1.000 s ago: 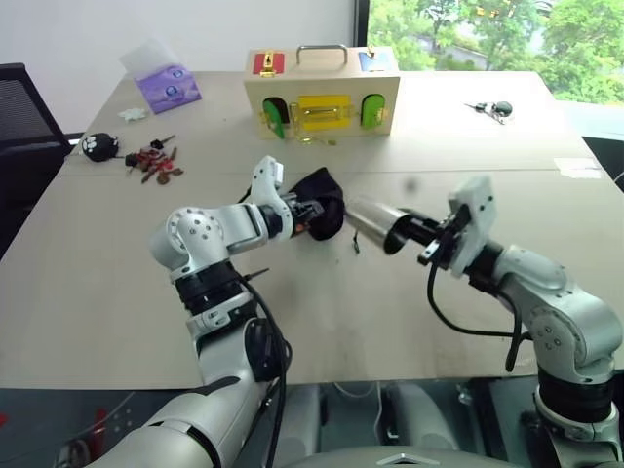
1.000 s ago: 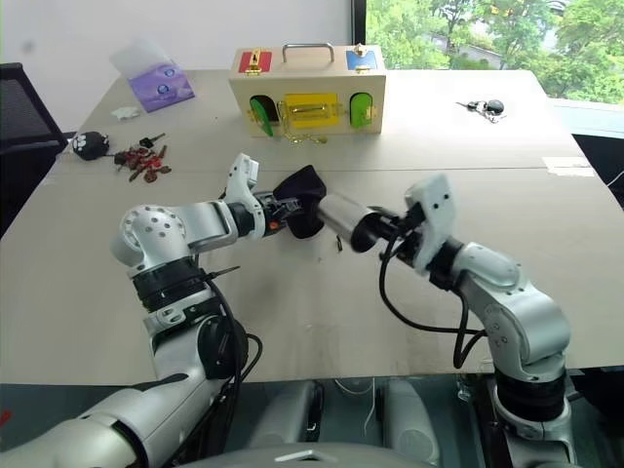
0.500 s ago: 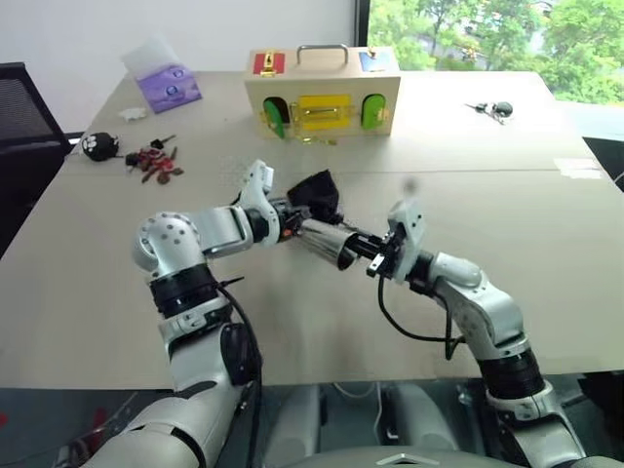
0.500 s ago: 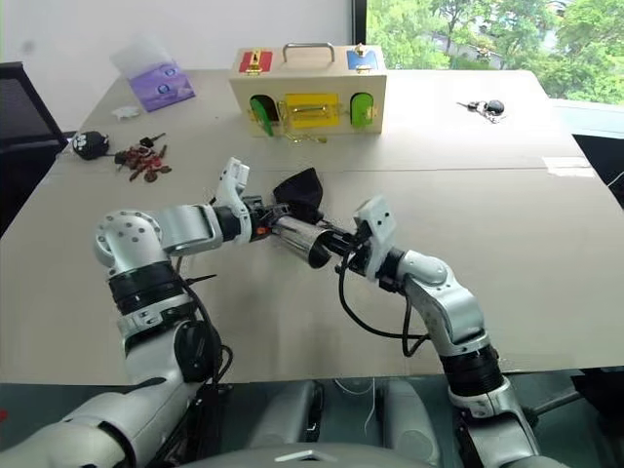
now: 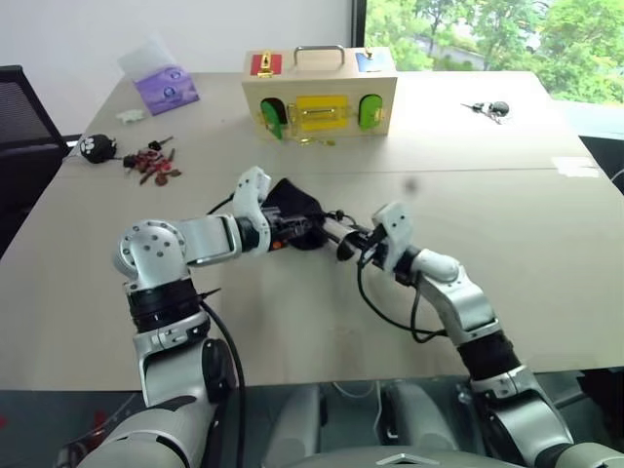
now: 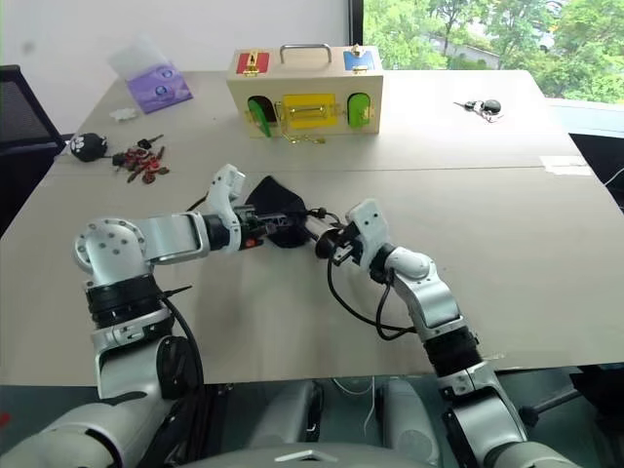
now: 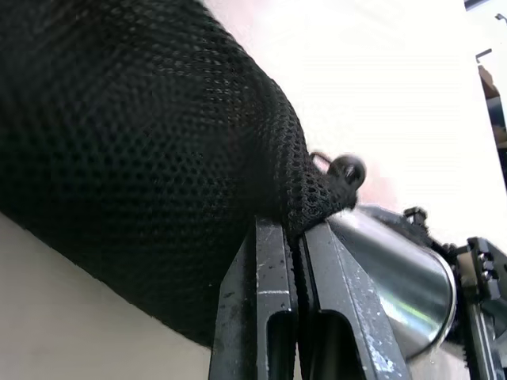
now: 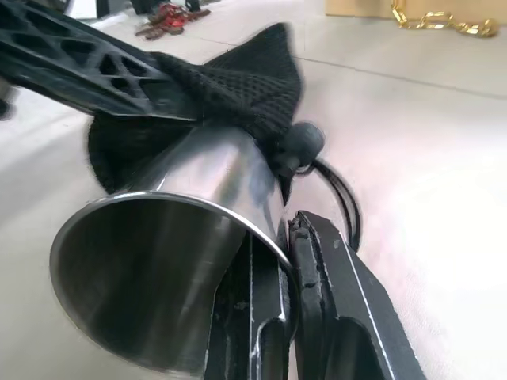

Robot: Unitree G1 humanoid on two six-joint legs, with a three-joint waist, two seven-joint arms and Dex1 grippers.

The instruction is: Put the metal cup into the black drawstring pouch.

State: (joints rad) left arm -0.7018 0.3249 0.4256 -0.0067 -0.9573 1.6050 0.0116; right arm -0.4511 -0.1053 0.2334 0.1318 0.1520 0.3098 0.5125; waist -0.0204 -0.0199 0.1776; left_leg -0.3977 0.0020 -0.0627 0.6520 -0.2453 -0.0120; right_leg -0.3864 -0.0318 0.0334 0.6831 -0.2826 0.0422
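The cup (image 8: 170,261) lies sideways, bottom already inside the bag (image 5: 292,207). Right fingers (image 8: 317,293) pinch its rim; left fingers (image 7: 277,293) pinch the bag's edge.

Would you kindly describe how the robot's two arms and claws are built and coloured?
Both arms are silver-grey metal with rounded joint housings, black rings between segments and white wrist covers. A looping black cable runs along the right forearm. The left claw and right claw each have two flat black fingers.
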